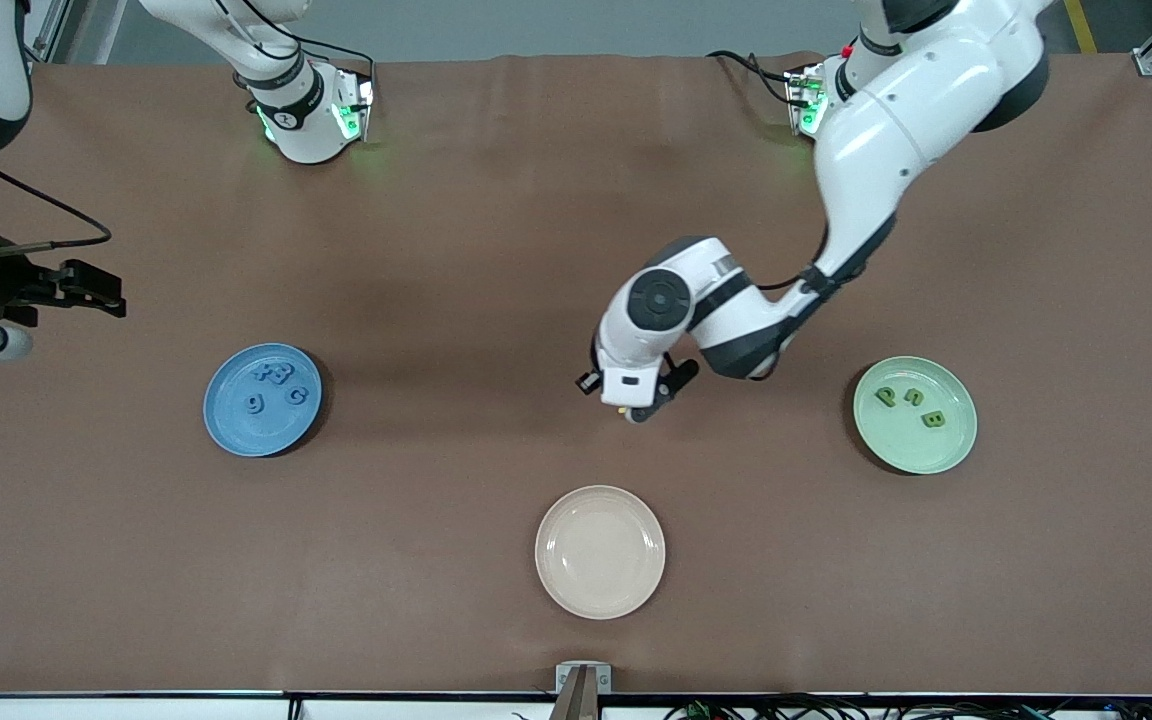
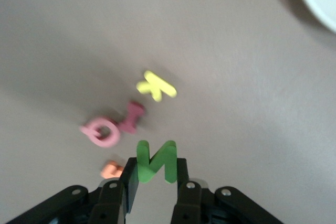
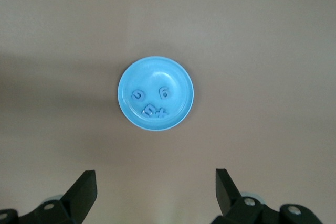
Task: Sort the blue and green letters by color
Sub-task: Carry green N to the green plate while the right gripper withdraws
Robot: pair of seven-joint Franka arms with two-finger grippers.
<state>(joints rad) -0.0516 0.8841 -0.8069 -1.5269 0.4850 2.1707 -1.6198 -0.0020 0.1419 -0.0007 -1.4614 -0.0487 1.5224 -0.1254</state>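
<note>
On the brown counter, the sort is still short of done.

Three plates sit well apart so the colours stay separate: the blue plate toward the right arm's end carries the four blue letters, the green plate toward the left arm's end carries three green letters, and a cream plate, nearest the front camera, has nothing on it. The left gripper hangs over the middle of the counter with its fingers clamped on the green N, lifted above the yellow letter, pink letters and orange letter left as strays; it likely belongs with the other greens. The right gripper waits spread wide, looking down on the blue plate.
</note>
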